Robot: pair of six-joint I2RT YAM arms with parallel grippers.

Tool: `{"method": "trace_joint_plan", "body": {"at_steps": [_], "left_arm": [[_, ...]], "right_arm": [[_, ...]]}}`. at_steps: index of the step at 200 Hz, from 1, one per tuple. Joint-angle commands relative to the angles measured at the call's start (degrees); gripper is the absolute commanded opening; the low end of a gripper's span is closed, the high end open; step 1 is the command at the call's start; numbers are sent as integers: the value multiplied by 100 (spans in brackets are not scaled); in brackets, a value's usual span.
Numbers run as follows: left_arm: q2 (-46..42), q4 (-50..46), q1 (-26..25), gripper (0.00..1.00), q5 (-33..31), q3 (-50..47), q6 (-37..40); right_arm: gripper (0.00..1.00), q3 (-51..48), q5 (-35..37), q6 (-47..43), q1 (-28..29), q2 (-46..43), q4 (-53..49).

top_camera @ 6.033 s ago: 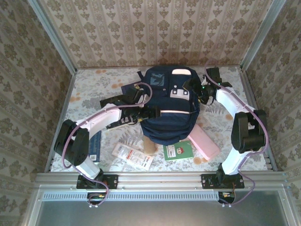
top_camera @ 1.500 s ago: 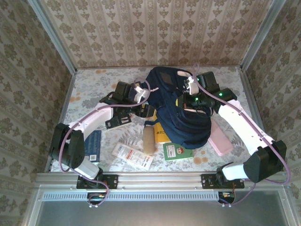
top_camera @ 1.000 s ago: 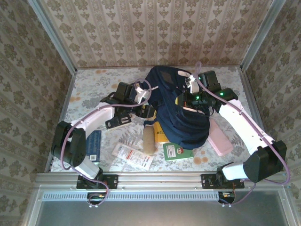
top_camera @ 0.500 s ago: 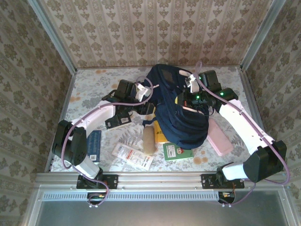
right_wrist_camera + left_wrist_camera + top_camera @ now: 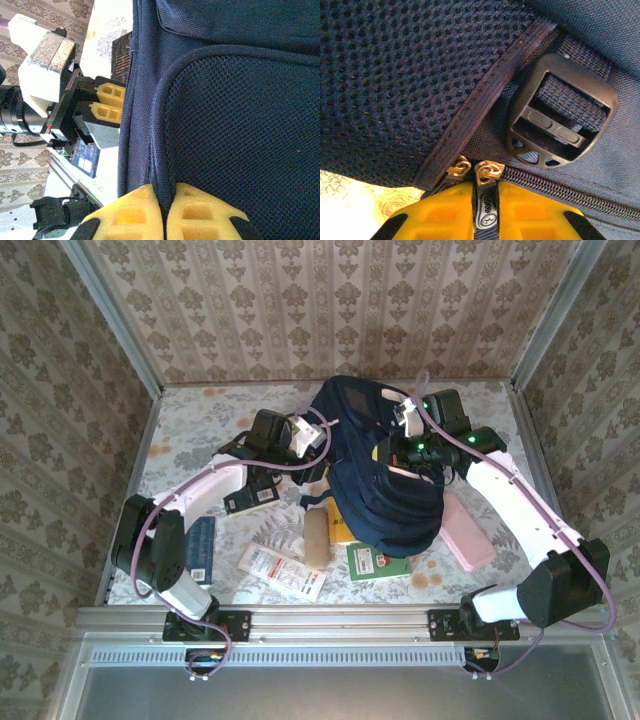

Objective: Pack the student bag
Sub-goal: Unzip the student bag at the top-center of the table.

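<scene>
The student bag, navy with pale trim, lies tilted at the table's centre. My left gripper is at its left side. In the left wrist view its yellow fingers are shut on a dark zipper pull tab hanging from a gold slider, with a second gold slider beside it. A black strap buckle and mesh padding lie just beyond. My right gripper is shut on a fold of the bag's mesh edge.
A pink pencil case lies right of the bag. A green book, a yellow book, a tan roll and a white packet sit in front. A dark blue book lies near the left arm.
My left gripper has closed its fingers onto the zipper pull at the bag's left side. The right gripper keeps its hold, and the bag has barely shifted over the last second.
</scene>
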Motion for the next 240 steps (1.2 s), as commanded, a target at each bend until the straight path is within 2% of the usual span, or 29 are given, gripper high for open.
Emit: {"method": "trace_joint_plan", "body": {"at_steps": [1, 22, 47, 115, 179, 240], "left_arm": [[60, 112, -46, 9, -165, 41, 491], [-92, 65, -84, 2, -213, -43, 582], [-351, -2, -223, 0, -362, -209, 661], [-670, -104, -532, 0, -443, -536, 703], [-662, -51, -614, 0, -100, -548, 739], [-817, -42, -860, 0, -24, -710, 601]], "right_arm": [[0, 185, -316, -174, 10, -116, 287], [0, 218, -94, -242, 5, -99, 209], [0, 262, 128, -285, 4, -38, 136], [0, 367, 83, -270, 16, 69, 139], [0, 335, 62, -305, 22, 43, 105], [0, 330, 99, -274, 20, 60, 124]]}}
